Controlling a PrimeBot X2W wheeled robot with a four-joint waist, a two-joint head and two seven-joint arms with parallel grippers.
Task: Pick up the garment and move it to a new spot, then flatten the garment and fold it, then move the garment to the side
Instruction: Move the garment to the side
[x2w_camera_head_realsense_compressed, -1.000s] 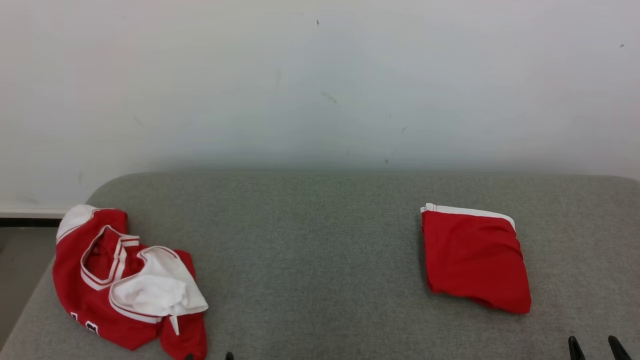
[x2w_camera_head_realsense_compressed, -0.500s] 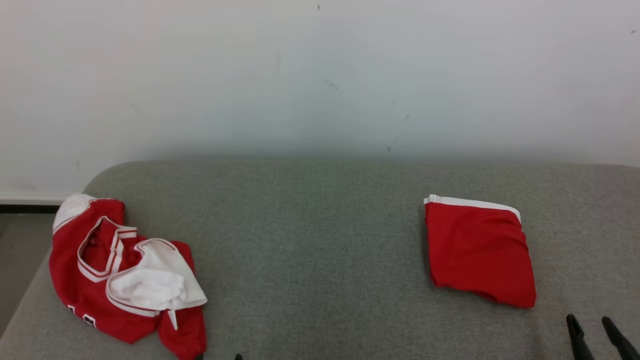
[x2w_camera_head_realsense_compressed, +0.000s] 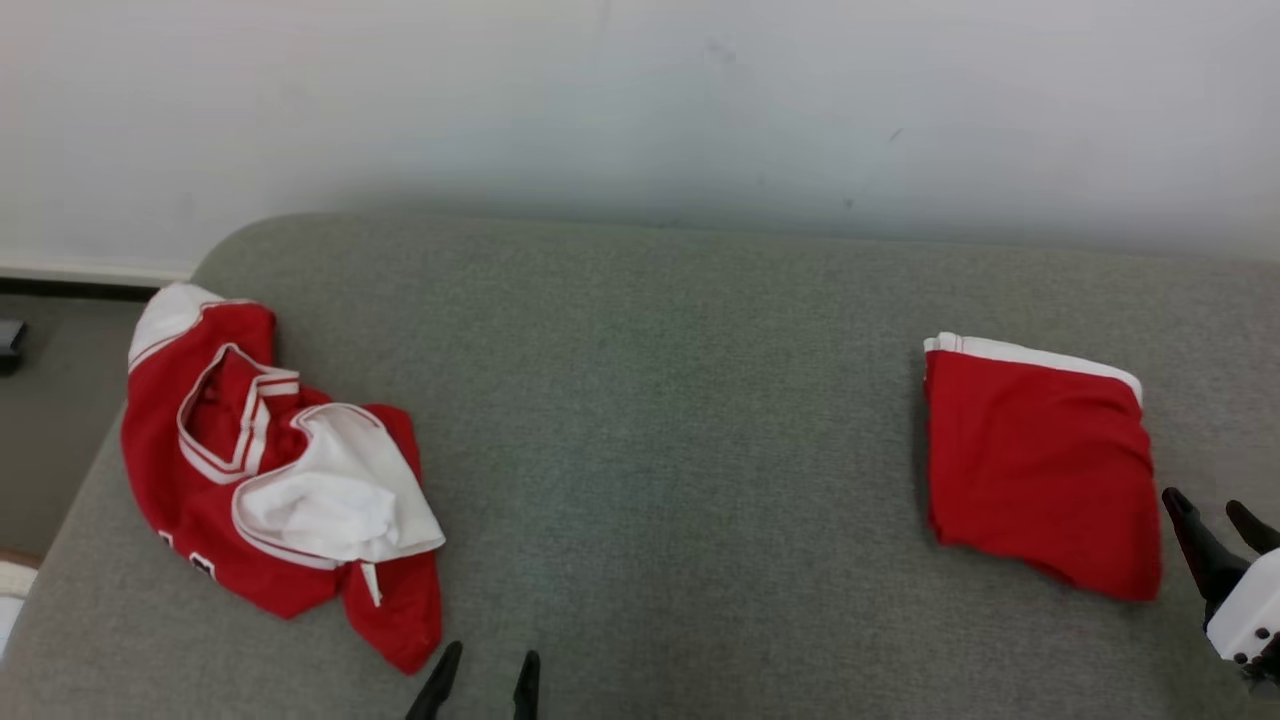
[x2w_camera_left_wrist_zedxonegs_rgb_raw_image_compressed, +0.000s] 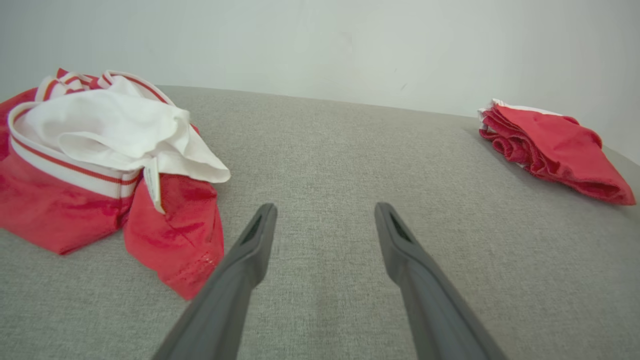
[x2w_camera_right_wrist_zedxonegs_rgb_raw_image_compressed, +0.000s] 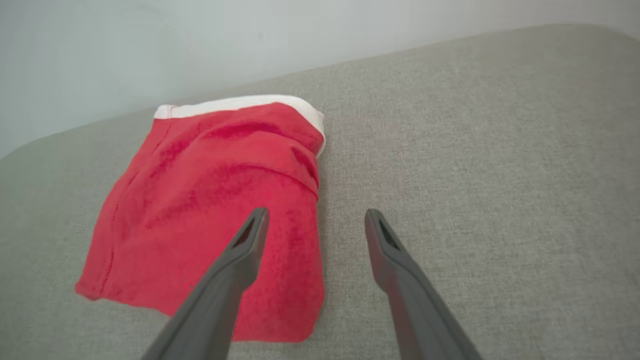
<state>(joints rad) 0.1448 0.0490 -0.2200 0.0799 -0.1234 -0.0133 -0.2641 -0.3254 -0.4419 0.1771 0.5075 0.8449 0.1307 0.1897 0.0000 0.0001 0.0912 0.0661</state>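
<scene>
You have a wide bare stretch of tabletop (x2w_camera_head_realsense_compressed: 680, 420) through the middle, running from the near edge to the far wall (x2w_camera_head_realsense_compressed: 640, 100), which closes off the far side. On the left the crumpled jersey (x2w_camera_head_realsense_compressed: 270, 470) lies heaped, its near corner just beside your left tool (x2w_camera_head_realsense_compressed: 492, 652). On the right the folded red garment (x2w_camera_head_realsense_compressed: 1040, 460) lies low, just left of your right tool (x2w_camera_head_realsense_compressed: 1203, 500).

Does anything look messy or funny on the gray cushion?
Yes. The red and white jersey on the left lies crumpled in a heap, its white inside bunched on top. The folded red garment on the right looks tidy.
</scene>
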